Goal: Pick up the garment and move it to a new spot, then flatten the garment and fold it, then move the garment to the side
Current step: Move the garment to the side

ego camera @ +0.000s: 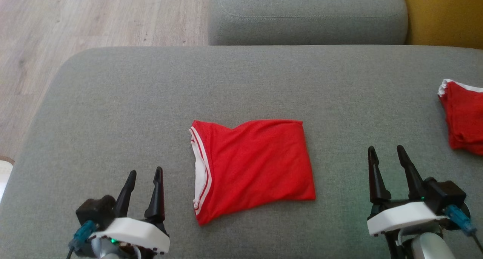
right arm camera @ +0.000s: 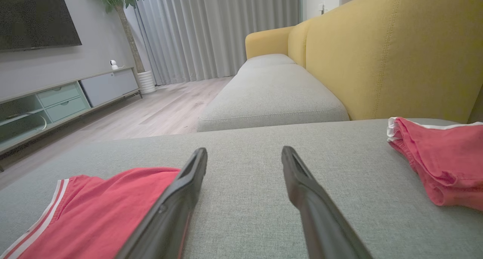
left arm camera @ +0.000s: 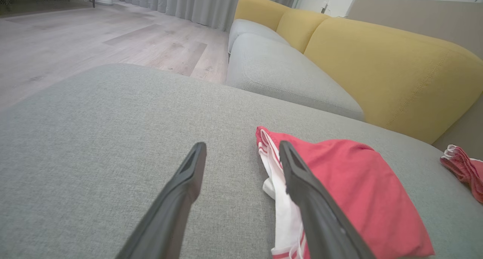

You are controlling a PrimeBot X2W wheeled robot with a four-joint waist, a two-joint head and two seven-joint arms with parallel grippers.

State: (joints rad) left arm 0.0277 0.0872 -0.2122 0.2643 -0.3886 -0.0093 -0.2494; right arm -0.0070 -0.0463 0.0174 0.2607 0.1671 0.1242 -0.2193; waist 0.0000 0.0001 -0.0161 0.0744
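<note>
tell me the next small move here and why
Probably bring the right gripper in to the right edge of the folded red garment and grip it. It already lies folded on the grey cushion, the left gripper and the right both stand open and empty beside it, and another red garment lies off to the right, so moving it aside seems all that is left.

Garment [ego camera: 256, 164] showing red, white-striped trim edging it; second garment [ego camera: 464, 119] showing red with white hem; seat cushion [ego camera: 151, 100] showing grey weave; backrest [ego camera: 445, 13] showing mustard yellow; floor [ego camera: 75, 17] showing pale woodgrain.
</note>
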